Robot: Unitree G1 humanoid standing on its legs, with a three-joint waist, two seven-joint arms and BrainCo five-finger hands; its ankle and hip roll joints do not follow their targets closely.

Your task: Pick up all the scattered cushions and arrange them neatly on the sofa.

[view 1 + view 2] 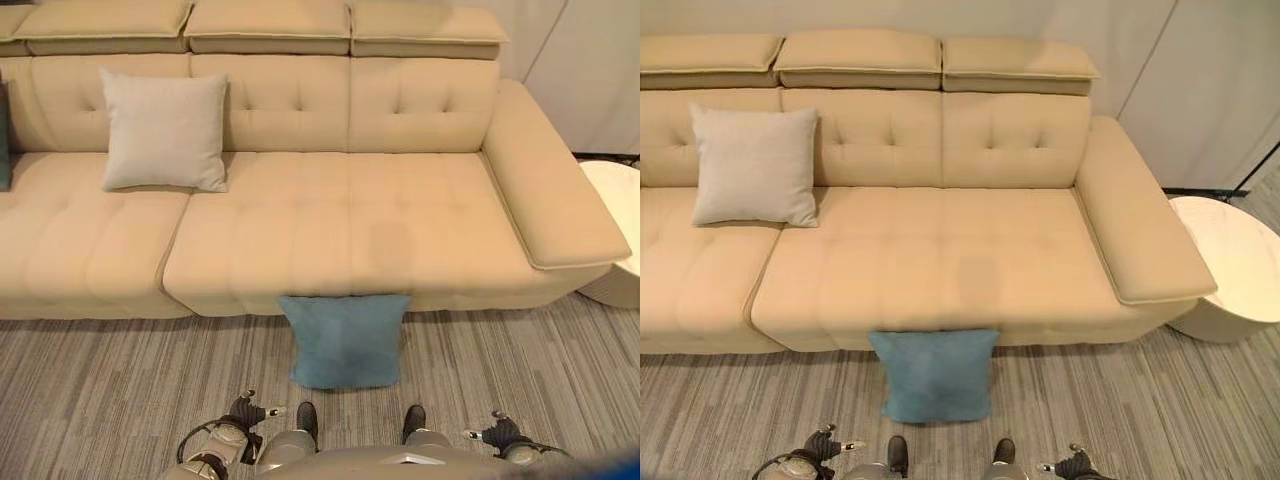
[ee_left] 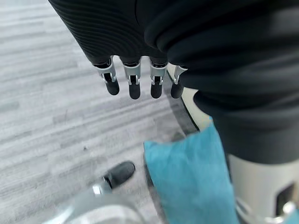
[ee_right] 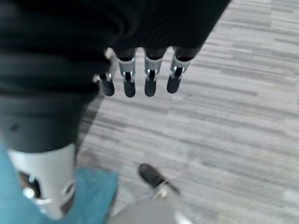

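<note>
The blue cushion (image 1: pixel 345 340) stands on the carpet (image 1: pixel 120 380), leaning against the sofa (image 1: pixel 350 230) front; a grey cushion (image 1: pixel 165 130) already sits on the seat. It looks light, soft and squashy, so a grip on both side edges should suit. Left hand (image 2: pixel 135 84) and right hand (image 3: pixel 140 81) hang empty, fingers straight, above the carpet

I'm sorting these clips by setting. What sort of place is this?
Probably a living room or lounge: a long beige sofa with a pale cushion on it, a blue cushion on striped grey carpet, and a round white side table.
</note>
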